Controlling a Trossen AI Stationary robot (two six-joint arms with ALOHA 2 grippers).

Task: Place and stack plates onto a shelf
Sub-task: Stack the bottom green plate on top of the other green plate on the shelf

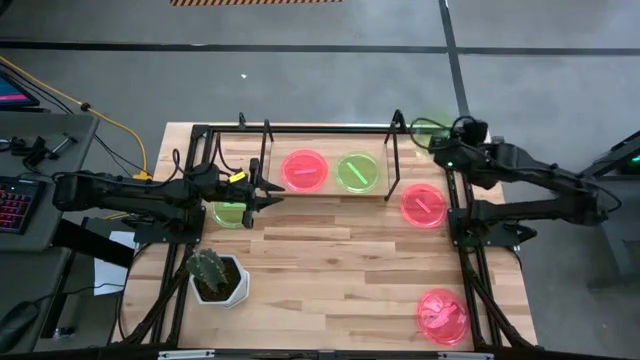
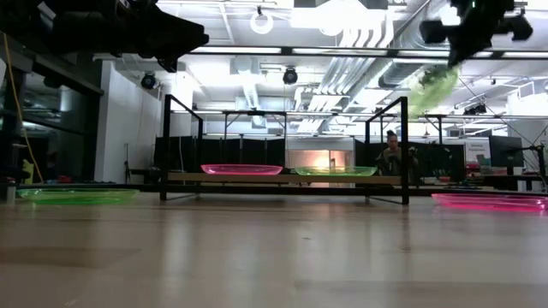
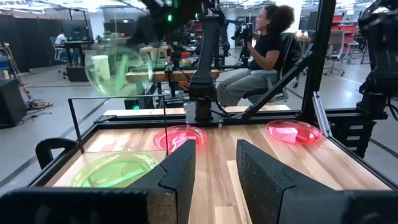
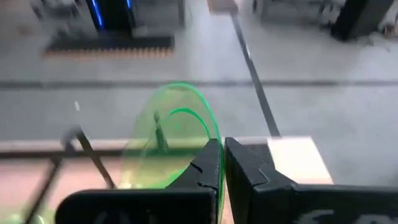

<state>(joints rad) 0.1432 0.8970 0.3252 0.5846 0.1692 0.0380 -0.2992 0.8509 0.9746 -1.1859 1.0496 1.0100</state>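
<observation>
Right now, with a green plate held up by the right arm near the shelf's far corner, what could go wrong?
The right gripper pinches the green plate only by its rim, tilted; it may slip.

Lowering it, the plate could clip the shelf upright rods.

The shelf already holds a pink plate and a second green plate, so a sloppy stack could slide.

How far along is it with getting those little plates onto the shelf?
Two plates, pink and green, already lie side by side on the shelf, unstacked. The right gripper holds another green plate aloft. Two pink plates and one green plate remain on the table.
</observation>
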